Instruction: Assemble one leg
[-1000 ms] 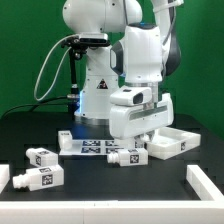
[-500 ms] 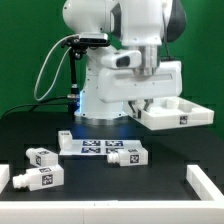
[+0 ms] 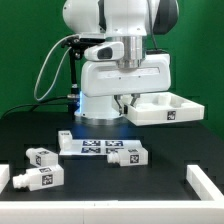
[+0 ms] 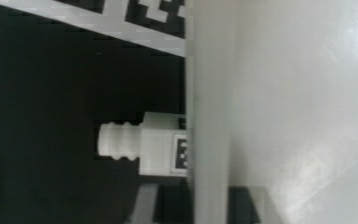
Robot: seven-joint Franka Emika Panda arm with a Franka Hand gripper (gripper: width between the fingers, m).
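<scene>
Clamps the rim of the white tray-like panel (image 3: pixel 165 108) in the gripper (image 3: pixel 128 102), aloft at the exterior view's right. Leaves the leg (image 3: pixel 128 155) lying on the table (image 3: pixel 170 162) just beside the marker board (image 3: pixel 90 146) (stub end plain in the wrist view).

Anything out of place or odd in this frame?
Nothing is damaged or spilled. One oddity: the gripper holds the panel up off the table, while four legs lie loose below, one beside the marker board.
</scene>
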